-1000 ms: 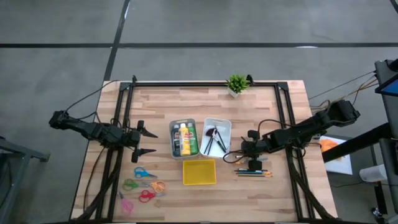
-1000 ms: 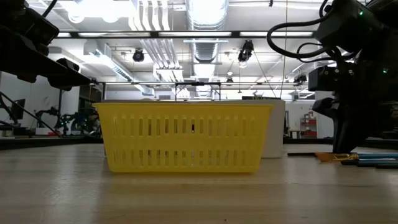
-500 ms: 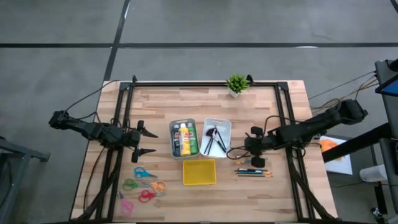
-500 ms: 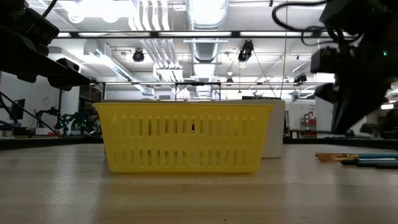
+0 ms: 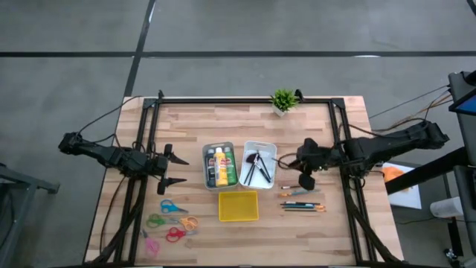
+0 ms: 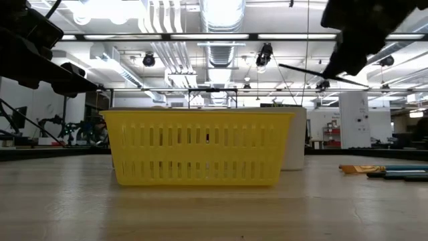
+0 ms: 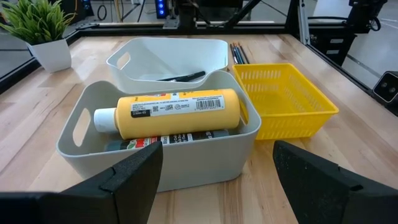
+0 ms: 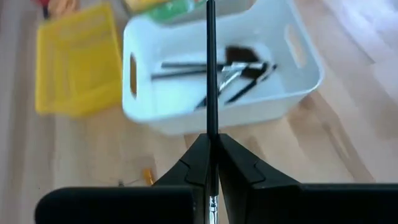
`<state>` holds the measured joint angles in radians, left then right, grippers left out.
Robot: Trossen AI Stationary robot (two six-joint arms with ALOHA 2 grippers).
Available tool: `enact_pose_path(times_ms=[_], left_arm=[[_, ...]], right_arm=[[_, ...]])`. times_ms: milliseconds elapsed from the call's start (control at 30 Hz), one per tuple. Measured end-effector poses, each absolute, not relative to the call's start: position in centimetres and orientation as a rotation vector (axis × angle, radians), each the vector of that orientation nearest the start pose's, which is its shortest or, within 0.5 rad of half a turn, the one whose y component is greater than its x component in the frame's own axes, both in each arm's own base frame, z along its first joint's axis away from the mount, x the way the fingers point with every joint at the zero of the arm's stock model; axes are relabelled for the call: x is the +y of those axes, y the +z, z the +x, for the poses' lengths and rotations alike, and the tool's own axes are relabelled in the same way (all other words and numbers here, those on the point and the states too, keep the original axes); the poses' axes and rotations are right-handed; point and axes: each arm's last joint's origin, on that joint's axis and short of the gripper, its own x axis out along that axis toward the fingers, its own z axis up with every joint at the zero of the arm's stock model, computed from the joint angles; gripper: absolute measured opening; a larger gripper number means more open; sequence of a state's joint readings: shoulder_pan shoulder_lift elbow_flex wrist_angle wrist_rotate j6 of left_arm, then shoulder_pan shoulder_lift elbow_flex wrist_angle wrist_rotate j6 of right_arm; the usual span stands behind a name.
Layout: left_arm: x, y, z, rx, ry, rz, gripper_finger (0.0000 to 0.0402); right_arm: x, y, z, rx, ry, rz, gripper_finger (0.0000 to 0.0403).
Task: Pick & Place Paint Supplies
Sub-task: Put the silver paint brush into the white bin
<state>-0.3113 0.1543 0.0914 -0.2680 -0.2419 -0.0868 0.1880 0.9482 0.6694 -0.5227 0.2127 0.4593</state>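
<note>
The right tool (image 8: 210,163) — clamped on a thin brush (image 8: 211,68) — hovers at three o'clock of the white bin (image 5: 272,158); next, release inside. Left tool (image 5: 177,170) waits, fingers apart.

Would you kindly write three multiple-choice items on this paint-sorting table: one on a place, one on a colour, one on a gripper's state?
1. Where do the paint bottles lie?
A. grey bin
B. yellow basket
C. bare table

2. What colour is the empty basket?
A. white
B. yellow
C. red

3. What is the right gripper doing?
A. hanging open
B. shut on a brush
C. gripping a bottle

Answers:
1 A, the bottles fill the grey bin beside the white bin.
2 B, it is yellow.
3 B, the fingers pinch a thin dark brush.
</note>
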Motion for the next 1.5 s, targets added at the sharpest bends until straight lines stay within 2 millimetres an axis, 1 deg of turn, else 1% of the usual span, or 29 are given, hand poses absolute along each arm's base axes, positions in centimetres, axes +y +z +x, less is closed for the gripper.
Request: enact_pose_path(times_ms=[100,233,333,433,567,733,833,1067,1233,1333,1500], left_arm=[[-2.3,15.7,9.5,0.321,-0.055,0.004,0.0306],[-2.3,15.7,9.5,0.321,-0.055,0.004,0.0306],[-2.3,15.8,9.5,0.321,-0.055,0.004,0.0306],[-2.3,15.7,9.5,0.321,-0.055,0.004,0.0306],[-2.3,15.7,9.5,0.321,-0.055,0.004,0.0306],[-2.3,15.8,9.5,0.321,-0.055,0.004,0.0306],[-2.3,15.7,9.5,0.321,-0.055,0.004,0.0306],[-2.3,15.7,9.5,0.321,-0.055,0.004,0.0306],[-2.3,15.7,9.5,0.321,-0.055,0.004,0.0306],[-2.3,15.8,9.5,0.321,-0.055,0.004,0.0306],[-2.3,15.7,9.5,0.321,-0.055,0.004,0.0306]], right_arm=[[2.3,24.7,18.9,0.731,-0.259,0.366,0.0018],[1.0,25.6,20.0,0.676,-0.379,0.550,0.0018],[-0.1,25.9,20.9,0.630,-0.469,0.687,0.0018],[-1.0,25.8,22.0,0.584,-0.534,0.789,0.0018],[-1.5,25.0,23.8,0.554,-0.568,0.857,0.0018],[-1.5,23.9,26.3,0.613,-0.579,0.882,0.0018],[-1.5,23.1,27.8,0.688,-0.584,0.883,0.0018],[-1.6,21.3,31.2,0.858,-0.661,0.870,0.0018],[-1.6,19.4,33.4,1.002,-0.676,0.845,0.0018],[-1.6,18.4,34.6,1.066,-0.691,0.835,0.0018],[-1.6,17.5,35.6,1.104,-0.703,0.827,0.0018]])
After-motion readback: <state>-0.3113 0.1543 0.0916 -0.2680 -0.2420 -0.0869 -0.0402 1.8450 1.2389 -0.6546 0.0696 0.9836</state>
